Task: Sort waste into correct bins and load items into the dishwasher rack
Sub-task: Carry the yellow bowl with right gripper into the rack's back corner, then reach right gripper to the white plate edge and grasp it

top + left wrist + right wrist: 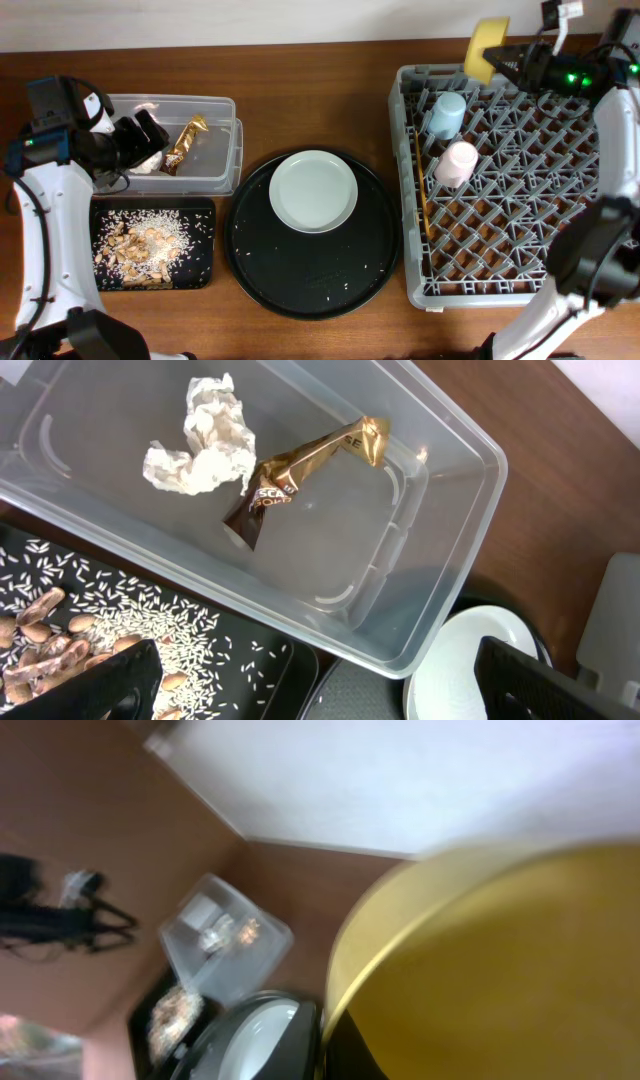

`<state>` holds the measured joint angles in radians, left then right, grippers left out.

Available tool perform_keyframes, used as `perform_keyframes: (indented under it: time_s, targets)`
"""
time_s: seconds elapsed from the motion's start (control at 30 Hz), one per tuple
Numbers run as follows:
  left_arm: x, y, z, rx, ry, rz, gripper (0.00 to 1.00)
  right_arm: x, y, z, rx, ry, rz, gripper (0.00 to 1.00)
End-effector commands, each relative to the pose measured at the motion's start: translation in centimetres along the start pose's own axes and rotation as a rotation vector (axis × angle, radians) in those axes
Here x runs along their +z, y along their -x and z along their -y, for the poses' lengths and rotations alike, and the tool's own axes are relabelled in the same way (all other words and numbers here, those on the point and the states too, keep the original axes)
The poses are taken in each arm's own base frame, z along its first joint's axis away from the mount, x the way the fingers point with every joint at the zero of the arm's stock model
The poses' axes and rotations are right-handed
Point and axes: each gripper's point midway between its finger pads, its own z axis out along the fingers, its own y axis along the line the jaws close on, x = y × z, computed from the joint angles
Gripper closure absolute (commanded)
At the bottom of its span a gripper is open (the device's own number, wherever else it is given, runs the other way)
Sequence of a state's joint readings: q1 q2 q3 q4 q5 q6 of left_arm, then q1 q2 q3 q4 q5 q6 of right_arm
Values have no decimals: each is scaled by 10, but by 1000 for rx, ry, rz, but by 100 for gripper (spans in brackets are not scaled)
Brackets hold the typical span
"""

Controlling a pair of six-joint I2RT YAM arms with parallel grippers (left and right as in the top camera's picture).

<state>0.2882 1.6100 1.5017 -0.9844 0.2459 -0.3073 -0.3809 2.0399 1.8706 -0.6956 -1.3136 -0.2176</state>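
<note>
Right claw (503, 58), mine: pinched tight on yellow bowl (487, 42). Left claw (143, 135), mine: spread wide, empty, clear tub (225, 140) beneath.

Looks like a robotics lab setup playing kitchen

A white left arm (50, 210) and right arm (615, 140) with loose cables (560, 20) sit at either end of a plain wooden table (320, 60) pushed up against a bare white wall (250, 20). A grey dishwasher rack (510, 250) sits flat on the table beside a round black tray (310, 265), a clear tub (225, 150) and a shallow black tray (200, 265), all laid out neatly. Kitchen stuff, sure, but staged on a test table, with green status lights (575, 75) glowing on the right arm.
</note>
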Motion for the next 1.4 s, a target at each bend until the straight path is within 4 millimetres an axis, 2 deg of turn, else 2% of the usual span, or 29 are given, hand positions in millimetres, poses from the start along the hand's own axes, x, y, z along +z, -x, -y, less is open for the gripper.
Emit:
perform_keyframes:
  time_s: [0.0,0.1,0.27,0.47,0.67,0.83,1.07,1.17,1.27,1.3,1.37]
  targets:
    - [-4,2,1,6,-2,10,0,-11,-13,26,74,197,73,96]
    - [-4,2,1,6,-2,10,1,-8,-35,60,136,190,75,96]
    - [-4,2,1,6,-2,10,1,-12,-46,69,211,181,74,96]
    - [-4,2,1,6,-2,10,1,-31,-77,105,390,-55,5,96]
    - [-4,2,1,6,-2,10,1,-53,-83,112,468,-93,22,96]
    - [-4,2,1,6,-2,10,1,-79,-120,127,651,-256,-61,96]
    - [-4,2,1,6,-2,10,1,-97,-143,124,784,-327,-117,95]
    - [-4,2,1,6,-2,9,1,-99,-140,117,790,-335,-124,91]
    - [-4,2,1,6,-2,10,1,-107,-105,92,699,-365,-106,91]
    - [-4,2,1,6,-2,10,1,-111,-98,88,687,-415,-120,91]
    - [-4,2,1,6,-2,10,1,-119,-85,77,602,-672,-211,91]
